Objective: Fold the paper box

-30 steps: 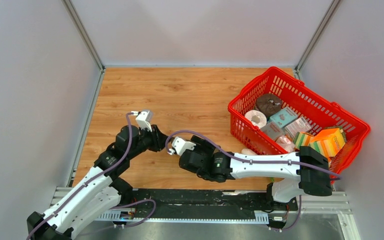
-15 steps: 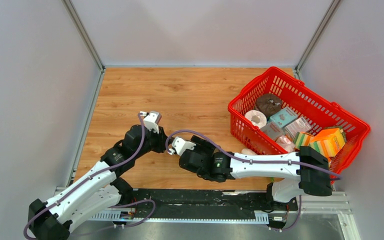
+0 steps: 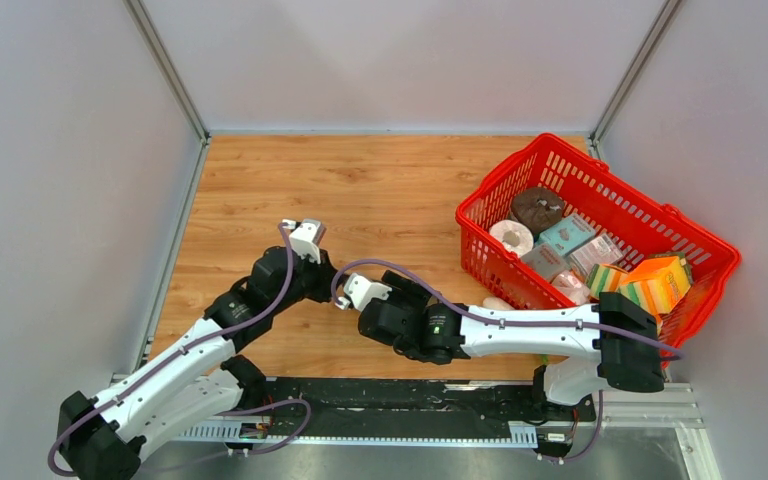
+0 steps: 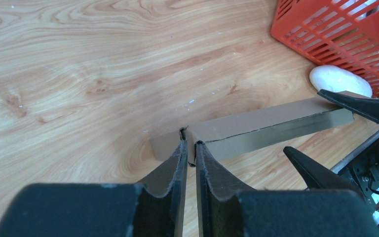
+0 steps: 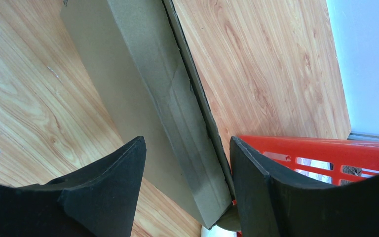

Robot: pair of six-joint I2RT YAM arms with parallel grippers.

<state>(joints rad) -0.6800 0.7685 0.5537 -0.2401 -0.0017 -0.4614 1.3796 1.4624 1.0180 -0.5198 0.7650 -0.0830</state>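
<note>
Since the paper box (image 4: 271, 121) looks like light, thin cardboard that creases easily, its edges and flaps seem the best holds. In the left wrist view it is held above the table (image 4: 79, 74) at mid-right, its long axis running from centre to right edge. The left fingers (image 4: 180, 155), almost closed, pinch its corner flap. The right fingers (image 5: 128, 158) straddle it, wide apart and holding the box.

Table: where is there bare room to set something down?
Free: the table's far left, bordered by back wall, left wall and basket. Crowded: near middle, left hand and right hand at the box; the right, taken by the basket.
</note>
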